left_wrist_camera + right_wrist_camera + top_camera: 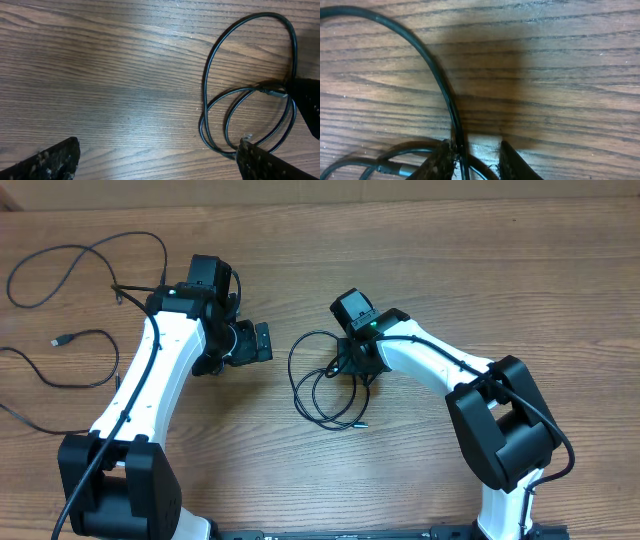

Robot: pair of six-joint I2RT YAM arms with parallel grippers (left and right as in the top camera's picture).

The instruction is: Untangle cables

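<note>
A coiled black cable [310, 395] lies mid-table in loose loops, also in the left wrist view [212, 55]. My right gripper [352, 370] is down at the coil's right side. In the right wrist view one strand of the cable [432, 60] runs between the jaws of the right gripper [476, 147], against the left finger, with a gap still showing to the right finger. A silver-tipped plug [390, 169] lies beside it. My left gripper [262, 340] hovers left of the coil, wide open and empty [159, 145]. More cables [60, 255] sprawl at the far left.
Another thin cord with a small plug [62, 340] loops near the table's left edge. The left arm's white link [150, 380] crosses the left half of the wooden table [450, 260]; the right arm's base [439, 531] stands at the front right.
</note>
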